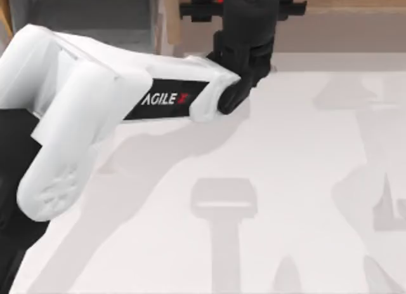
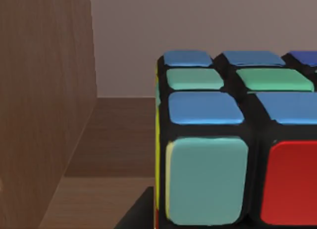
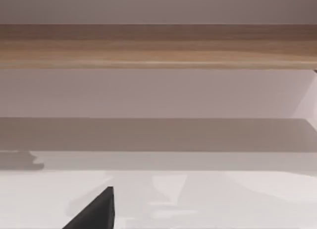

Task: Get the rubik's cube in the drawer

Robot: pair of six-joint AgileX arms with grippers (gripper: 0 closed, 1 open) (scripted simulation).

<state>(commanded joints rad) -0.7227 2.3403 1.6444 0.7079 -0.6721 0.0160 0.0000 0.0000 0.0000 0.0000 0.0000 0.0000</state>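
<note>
Wooden wall (image 2: 44, 100) close beside rubik's cube (image 2: 233, 150); table (image 1: 285, 199) front open

My left arm (image 1: 82, 110) wears smooth white plastic-looking shells with a faint sheen, and its wrist parts are matt black. The table (image 1: 285, 180) under it looks plain, pale and matt. Close to my left wrist, the rubik's cube (image 2: 233, 140) has smooth coloured squares in a black frame. The wooden wall (image 2: 44, 100) beside it shows brown grain, matt.
</note>
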